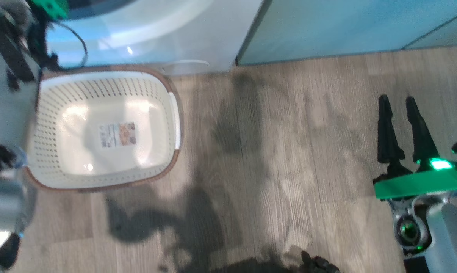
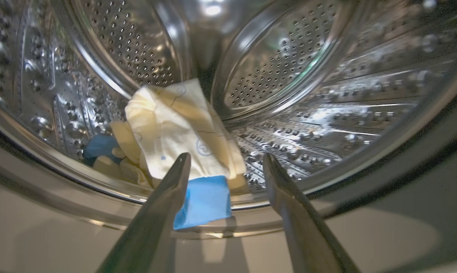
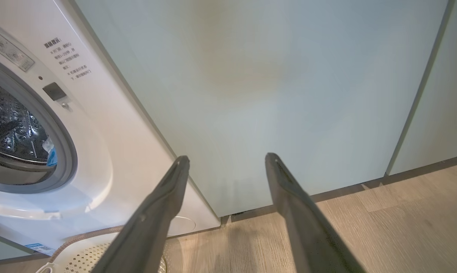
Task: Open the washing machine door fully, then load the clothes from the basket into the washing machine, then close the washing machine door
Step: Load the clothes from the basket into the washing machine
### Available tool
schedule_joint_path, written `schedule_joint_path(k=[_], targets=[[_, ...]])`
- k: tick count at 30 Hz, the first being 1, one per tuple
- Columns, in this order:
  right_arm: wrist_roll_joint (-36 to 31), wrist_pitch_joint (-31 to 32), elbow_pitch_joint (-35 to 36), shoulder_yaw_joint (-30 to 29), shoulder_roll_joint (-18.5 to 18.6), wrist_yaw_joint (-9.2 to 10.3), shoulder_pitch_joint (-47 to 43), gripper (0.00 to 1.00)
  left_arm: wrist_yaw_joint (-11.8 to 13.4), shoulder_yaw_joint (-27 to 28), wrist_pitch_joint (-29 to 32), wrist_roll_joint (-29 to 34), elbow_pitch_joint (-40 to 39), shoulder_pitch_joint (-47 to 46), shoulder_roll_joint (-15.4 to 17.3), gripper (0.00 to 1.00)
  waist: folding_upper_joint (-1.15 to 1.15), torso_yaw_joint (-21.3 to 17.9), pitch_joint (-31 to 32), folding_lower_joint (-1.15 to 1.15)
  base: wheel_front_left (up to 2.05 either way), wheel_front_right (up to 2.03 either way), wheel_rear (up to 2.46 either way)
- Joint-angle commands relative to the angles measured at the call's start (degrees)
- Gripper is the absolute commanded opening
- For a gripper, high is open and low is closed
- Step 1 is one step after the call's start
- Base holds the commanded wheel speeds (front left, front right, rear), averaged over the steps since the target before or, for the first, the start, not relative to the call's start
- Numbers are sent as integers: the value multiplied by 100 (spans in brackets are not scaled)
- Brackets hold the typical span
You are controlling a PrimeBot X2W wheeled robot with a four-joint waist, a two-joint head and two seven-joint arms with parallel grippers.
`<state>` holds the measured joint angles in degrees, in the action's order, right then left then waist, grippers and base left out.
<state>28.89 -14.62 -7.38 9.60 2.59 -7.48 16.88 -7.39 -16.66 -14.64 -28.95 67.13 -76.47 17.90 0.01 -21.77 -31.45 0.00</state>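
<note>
Two long dark fingers of the left gripper (image 2: 226,163) stand wide apart with nothing between them, at the mouth of the big white front-loading washing machine (image 3: 111,125), pointing into its perforated steel drum (image 2: 137,49). Just beyond the fingertips lie the pale yellow soft clothes (image 2: 175,125) with faint outline prints, heaped low in the drum near its front lip. A bright blue trim piece (image 2: 205,201) hangs over that lip beside one finger; whether they touch cannot be told.

On the grey-brown wooden plank floor (image 1: 270,151), just in front of the washer, sits the small rectangular cream plastic basket (image 1: 54,125) with perforated sides and a brown rim. Its bottom is bare, with the label sticker (image 1: 118,135) in plain sight.

Well apart from the basket, the right gripper (image 1: 397,100) hangs above the floor, its jaws spread wide and empty, pointing at the pale green flat cabinet door (image 3: 270,76) beside the washer.
</note>
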Motion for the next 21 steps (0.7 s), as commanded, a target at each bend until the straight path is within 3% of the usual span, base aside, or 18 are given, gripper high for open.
schedule_joint_path(k=[1, 21], targets=[[-62, -38, 132, 16, 29, -1, -164, 100, 15, 101, -33, 4, -329, 102, 203, 100, -1, 128, 329, 0, 0, 0, 0], [-345, -38, 76, -234, 171, -1, -920, 100, 376, 1092, -35, 179, -3207, 4175, -146, 100, -1, 686, 1860, 0, 0, 0, 0]])
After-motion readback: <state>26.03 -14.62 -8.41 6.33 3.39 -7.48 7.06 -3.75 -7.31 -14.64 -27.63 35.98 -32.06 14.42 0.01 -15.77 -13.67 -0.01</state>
